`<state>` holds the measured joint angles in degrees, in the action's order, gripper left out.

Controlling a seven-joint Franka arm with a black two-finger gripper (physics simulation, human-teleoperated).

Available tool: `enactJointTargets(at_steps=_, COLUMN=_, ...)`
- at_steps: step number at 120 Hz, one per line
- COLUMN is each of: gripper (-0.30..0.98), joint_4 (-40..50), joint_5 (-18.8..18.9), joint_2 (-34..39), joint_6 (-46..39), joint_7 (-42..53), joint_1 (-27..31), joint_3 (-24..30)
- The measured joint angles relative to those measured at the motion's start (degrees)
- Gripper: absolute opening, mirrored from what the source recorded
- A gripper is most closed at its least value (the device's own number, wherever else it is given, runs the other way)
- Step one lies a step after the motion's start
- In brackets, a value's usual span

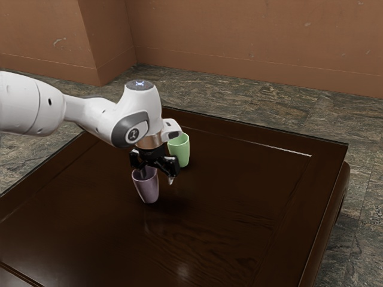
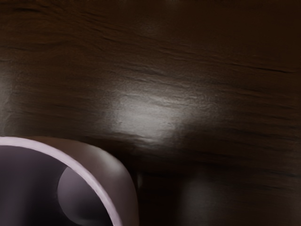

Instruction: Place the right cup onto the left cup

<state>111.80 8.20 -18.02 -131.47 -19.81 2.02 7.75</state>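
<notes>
end effector [image 1: 157, 177]: being held wide open, empty, one finger inside purple cup [image 1: 147, 190], one outside | purple cup: being supported upright by tabletop [image 1: 239, 209] | green cup [image 1: 181, 152]: being supported upright nearby

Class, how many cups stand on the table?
2: the purple cup beneath the gripper, the green cup beyond it, partly behind the arm. Others could be hidden.

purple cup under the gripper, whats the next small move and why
I'd probably close the gripper gently on the wall of the purple cup: one finger seems to dip inside the rim while the other hangs outside with a gap, so nothing is gripped yet, and the green cup stands apart.
</notes>
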Motion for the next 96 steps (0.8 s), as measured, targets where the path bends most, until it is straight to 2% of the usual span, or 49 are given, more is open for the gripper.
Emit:
enactJointTargets(at_steps=52, gripper=0.06, joint_4=-0.1, joint_5=0.5, joint_2=-2.0, joint_6=-2.8, joint_7=-2.8, joint_1=0.8, joint_3=-0.4)
enactJointTargets(at_steps=72, gripper=-0.04, joint_4=-0.1, joint_5=0.6, joint_2=-2.0, joint_6=-2.9, joint_7=-3.5, joint_1=0.8, joint_3=-0.6)
enactJointTargets(at_steps=96, gripper=-0.07, joint_4=-0.6, joint_5=0.7, joint_2=-0.8, joint_6=-2.2, joint_7=-3.9, joint_1=0.7, joint_3=-0.6)
